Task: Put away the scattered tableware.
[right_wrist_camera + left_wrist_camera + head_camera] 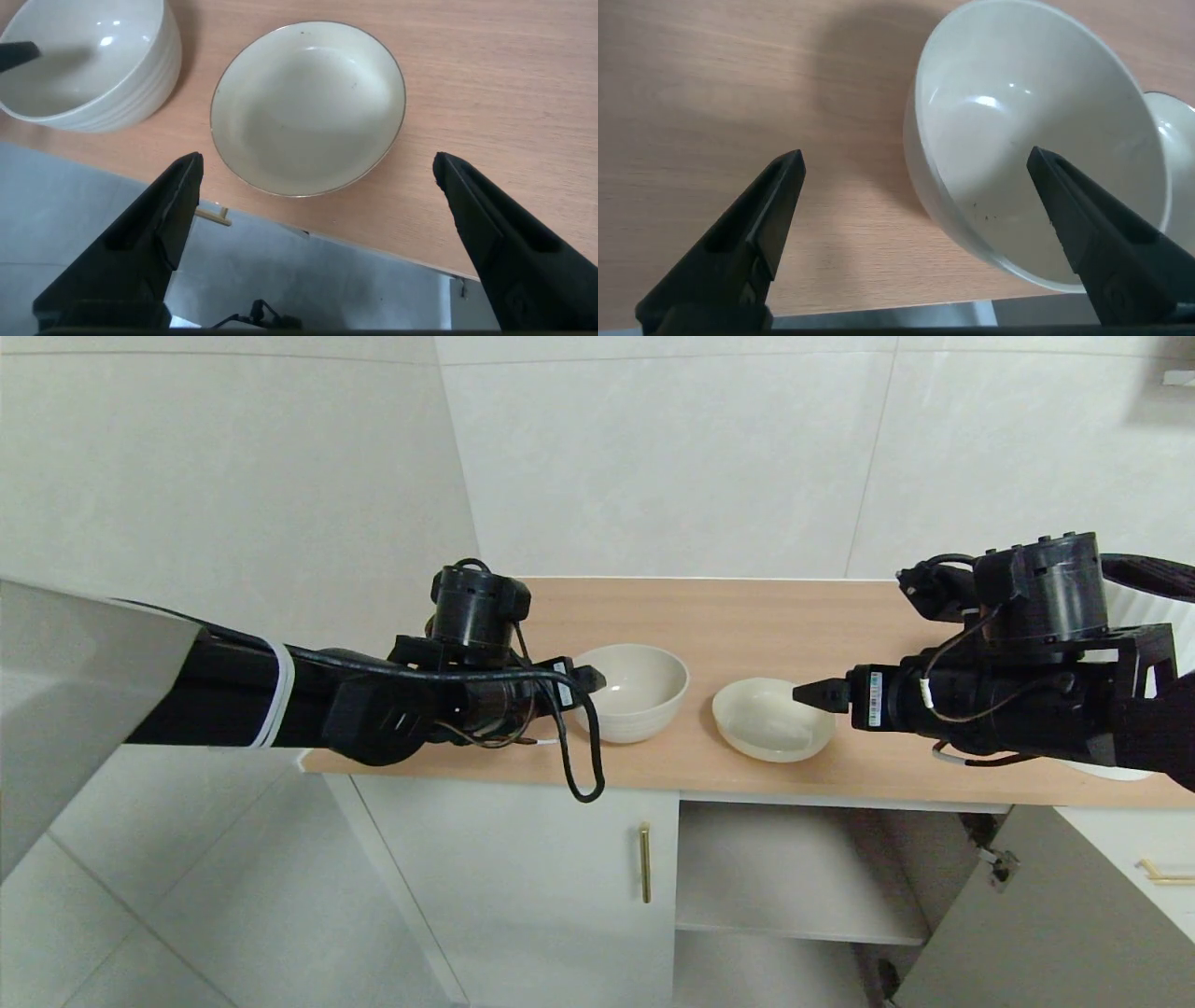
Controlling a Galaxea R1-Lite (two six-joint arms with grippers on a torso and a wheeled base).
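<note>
On the light wooden surface (747,616) two pieces of tableware stood near each other but not touching. The deep white ribbed bowl (635,691) was on the robot's left. The shallow cream-coloured bowl (773,719) was to its right, close to the front edge of the surface.

The left gripper (915,159) was wide open and held nothing. It stood across the near wall of the deep white ribbed bowl, with one finger (1083,243) over the inside of the bowl and the other over the bare wood. Whether a finger touched the bowl, I could not tell.

The right gripper (316,159) was also wide open and empty. It hung at the right side of the shallow cream-coloured bowl, and in the right wrist view this bowl lay between its two fingers (159,243).

Under the surface was a white cabinet (523,896). Its left door had a gold handle (644,861), and its right compartment was open, with a white shelf (794,924) inside.
</note>
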